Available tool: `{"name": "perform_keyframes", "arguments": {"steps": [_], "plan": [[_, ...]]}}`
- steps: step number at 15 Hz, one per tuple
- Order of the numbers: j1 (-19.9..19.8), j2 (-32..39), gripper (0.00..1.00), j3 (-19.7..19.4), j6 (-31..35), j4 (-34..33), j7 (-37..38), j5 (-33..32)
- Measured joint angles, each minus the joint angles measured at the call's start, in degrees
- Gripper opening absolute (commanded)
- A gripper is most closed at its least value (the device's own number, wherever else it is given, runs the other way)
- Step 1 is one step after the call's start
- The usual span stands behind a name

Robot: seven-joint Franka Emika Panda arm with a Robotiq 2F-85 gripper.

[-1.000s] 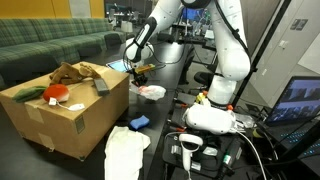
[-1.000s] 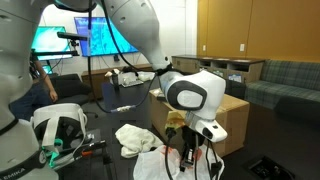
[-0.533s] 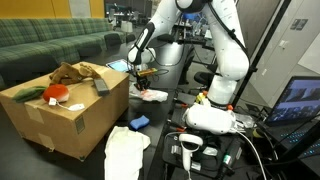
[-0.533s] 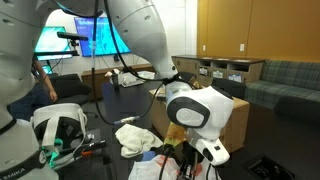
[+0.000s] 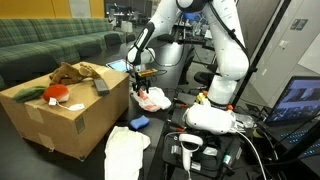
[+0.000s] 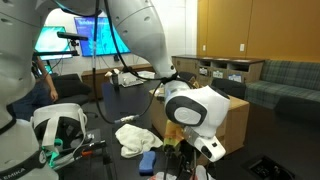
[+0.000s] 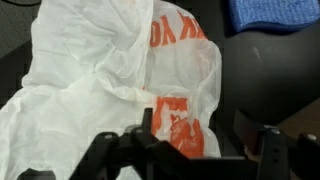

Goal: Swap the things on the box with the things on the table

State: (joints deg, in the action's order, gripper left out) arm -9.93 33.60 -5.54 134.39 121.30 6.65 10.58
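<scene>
1. The box [image 5: 65, 112] stands at the edge of the table [image 5: 172, 108]. It carries a brown soft toy [image 5: 75, 73] and a red-and-white item [image 5: 55, 95], so that half of the swap looks not yet done.
2. A crumpled white cloth [image 5: 125, 152] lies on the table in front of the box, well apart from the arm's working end.
3. The plastic bag [image 5: 152, 98], white with orange print, sits on the table beside the box's far corner, directly under the gripper [image 5: 140, 80].
4. In the wrist view the bag [image 7: 110, 80] fills most of the frame. Its bulk spreads away from the jaws and off to one side, and its orange-printed fold comes nearest the fingers. Its long axis runs slantwise across the line between the fingers, not along it.
5. The jaws are spread wide with nothing between them. The bag lies loose below, apparently released.
6. A small blue sponge [image 5: 138, 122] lies between the bag and the white cloth. In the wrist view it shows just beyond the bag's far edge.
7. As a judgement, any re-grasp of the bag would mean a straight descent. Reaching the toys means travelling sideways and up to the box top.
</scene>
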Motion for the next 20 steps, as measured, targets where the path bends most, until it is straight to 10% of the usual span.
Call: {"name": "perform_keyframes", "arguments": {"steps": [8,20], "plan": [[2.64,-2.71,1.00,5.62,6.82,6.91,-4.01,0.00],[12.16,0.55,1.00,1.34,38.19,25.11,-4.98,-11.08]]}}
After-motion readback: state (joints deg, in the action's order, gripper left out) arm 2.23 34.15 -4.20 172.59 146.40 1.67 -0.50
